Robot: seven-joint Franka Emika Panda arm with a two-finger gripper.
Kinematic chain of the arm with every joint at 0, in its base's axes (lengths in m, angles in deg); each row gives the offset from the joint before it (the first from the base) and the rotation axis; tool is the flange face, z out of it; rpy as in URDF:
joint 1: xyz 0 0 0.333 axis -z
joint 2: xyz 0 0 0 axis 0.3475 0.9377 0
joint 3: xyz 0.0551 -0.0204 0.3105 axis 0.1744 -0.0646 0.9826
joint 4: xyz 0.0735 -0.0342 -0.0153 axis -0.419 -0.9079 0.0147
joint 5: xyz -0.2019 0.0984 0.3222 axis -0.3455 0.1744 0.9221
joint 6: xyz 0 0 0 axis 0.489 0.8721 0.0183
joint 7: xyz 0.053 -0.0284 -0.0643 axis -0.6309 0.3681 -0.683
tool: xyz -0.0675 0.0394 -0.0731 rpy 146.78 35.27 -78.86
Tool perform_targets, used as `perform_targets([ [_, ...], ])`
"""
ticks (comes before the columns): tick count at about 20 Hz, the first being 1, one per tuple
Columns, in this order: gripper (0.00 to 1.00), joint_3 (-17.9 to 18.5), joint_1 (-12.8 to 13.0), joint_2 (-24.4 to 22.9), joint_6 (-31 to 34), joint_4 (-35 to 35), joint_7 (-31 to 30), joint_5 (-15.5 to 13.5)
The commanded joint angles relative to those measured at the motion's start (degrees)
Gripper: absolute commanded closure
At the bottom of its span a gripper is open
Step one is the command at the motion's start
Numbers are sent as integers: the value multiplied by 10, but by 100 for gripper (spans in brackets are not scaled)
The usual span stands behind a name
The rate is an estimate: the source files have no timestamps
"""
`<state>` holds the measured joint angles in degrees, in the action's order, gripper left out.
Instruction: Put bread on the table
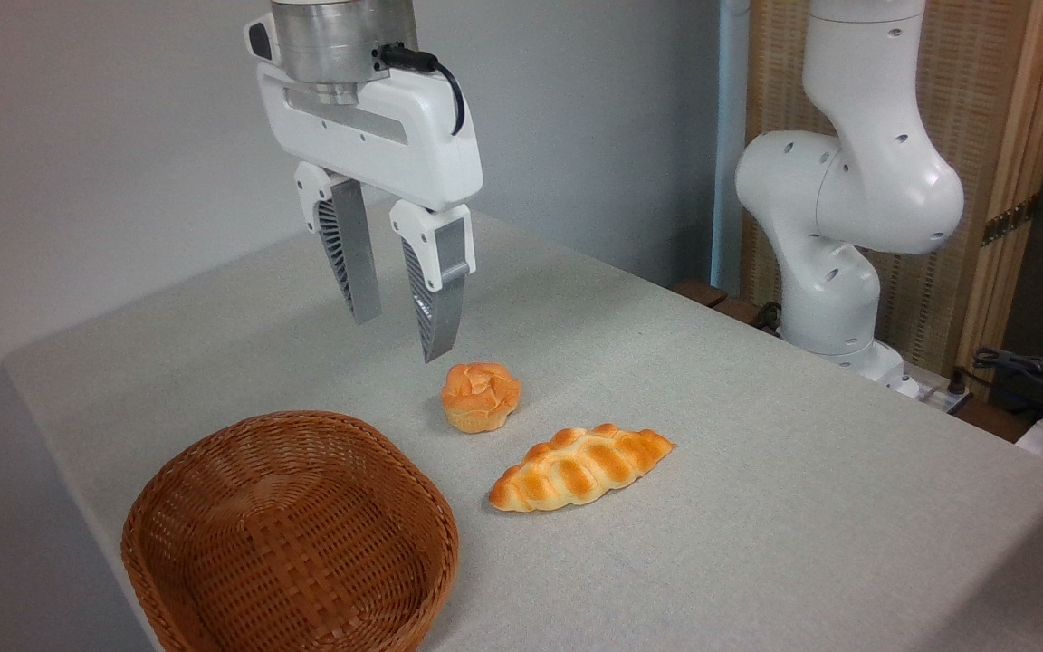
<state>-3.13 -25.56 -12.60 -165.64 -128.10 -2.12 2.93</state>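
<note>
The bread [580, 468] lies on the table [802, 507], right of the basket [291, 539]. The bun [480, 397] sits just behind it, apart. The gripper [402, 330] hangs above, behind the basket.

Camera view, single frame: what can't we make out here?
- Basket: bottom edge of the picture cuts off its near rim; the near wall hides part of its floor.
- Arm above the pincer: cut off by the top edge.
- Undersides of the bread and the bun: hidden against the table.
- Table's near right part: runs out of frame.
- Cables at far right: too small and dark to identify.
</note>
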Motion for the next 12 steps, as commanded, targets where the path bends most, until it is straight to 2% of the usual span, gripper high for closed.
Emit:
perform_targets([
  [1, 0, 6, 0, 32, 49, 64, 4, -16],
  [5, 0, 14, 7, 33, 74, 74, 4, -10],
  [6, 0, 24, 17, 31, 77, 74, 6, -9],
  [8, 0, 56, 57, 31, 77, 73, 8, -8],
  [9, 0, 70, 69, 32, 77, 72, 9, -8],
  [12, 0, 75, 70, 34, 68, 67, 19, -8],
])
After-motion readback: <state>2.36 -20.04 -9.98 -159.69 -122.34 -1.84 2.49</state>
